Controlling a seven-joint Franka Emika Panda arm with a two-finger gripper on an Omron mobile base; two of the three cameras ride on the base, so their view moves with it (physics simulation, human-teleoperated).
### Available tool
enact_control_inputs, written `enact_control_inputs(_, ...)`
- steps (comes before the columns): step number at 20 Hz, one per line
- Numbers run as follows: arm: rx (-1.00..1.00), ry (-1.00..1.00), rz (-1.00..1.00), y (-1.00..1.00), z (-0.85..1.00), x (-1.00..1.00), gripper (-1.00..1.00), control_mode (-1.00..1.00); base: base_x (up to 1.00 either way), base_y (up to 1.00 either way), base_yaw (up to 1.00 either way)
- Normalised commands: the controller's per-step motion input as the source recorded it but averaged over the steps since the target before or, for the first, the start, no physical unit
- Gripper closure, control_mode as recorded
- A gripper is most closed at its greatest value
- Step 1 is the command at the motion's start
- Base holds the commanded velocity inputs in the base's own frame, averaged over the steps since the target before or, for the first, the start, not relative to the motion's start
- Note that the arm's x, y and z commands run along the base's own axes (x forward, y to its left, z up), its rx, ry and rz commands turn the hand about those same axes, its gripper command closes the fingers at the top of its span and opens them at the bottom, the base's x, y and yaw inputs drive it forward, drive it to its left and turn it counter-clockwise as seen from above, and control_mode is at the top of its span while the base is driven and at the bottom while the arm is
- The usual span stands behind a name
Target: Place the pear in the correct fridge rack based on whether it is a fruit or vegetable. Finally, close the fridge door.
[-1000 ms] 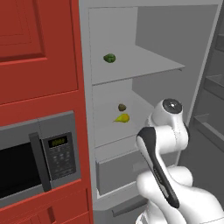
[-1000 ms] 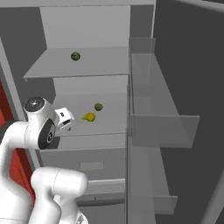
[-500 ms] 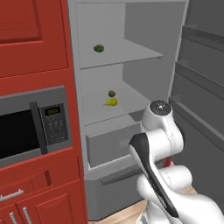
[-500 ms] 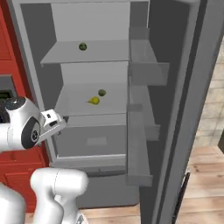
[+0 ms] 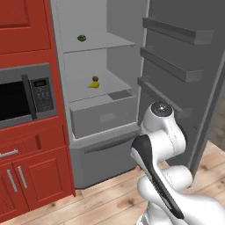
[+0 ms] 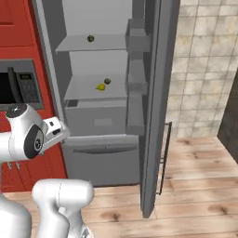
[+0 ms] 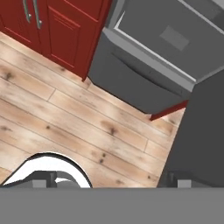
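I am seeing the pear [image 5: 92, 85] lying on the lower fridge shelf [image 5: 110, 83], centre left of the left base view, just beside a brownish-olive lump [image 5: 95, 79]; whether they touch I cannot tell. A dark green lump [image 5: 81, 38] is sitting on the shelf above. The fridge door [image 6: 155, 107] is standing open. In the hand view the gripper [image 7: 109, 183] is mostly cut off at the bottom edge, fingers spread wide, holding nothing over the wooden floor [image 7: 65, 122].

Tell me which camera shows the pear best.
The left base view: the pear lies unobstructed on the lower fridge shelf, its yellow-green body plain beside a brownish lump. The right base view shows the same pear, again beside the lump, but no larger and at a flatter angle. The hand view looks down at the floor and fridge base.
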Motion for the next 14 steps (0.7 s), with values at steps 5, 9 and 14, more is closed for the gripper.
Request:
enact_control_inputs(5, 0.00, 0.00, 0.00, 0.00, 0.00, 0.00, -1.00, 1.00, -1.00, -0.50, 0.00)
enact_control_inputs(9, 0.00, 0.00, 0.00, 0.00, 0.00, 0.00, -1.00, 1.00, -0.61, -0.90, 0.00)
enact_control_inputs(14, 0.00, 0.00, 0.00, 0.00, 0.00, 0.00, -1.00, 1.00, -0.13, -1.00, 0.01)
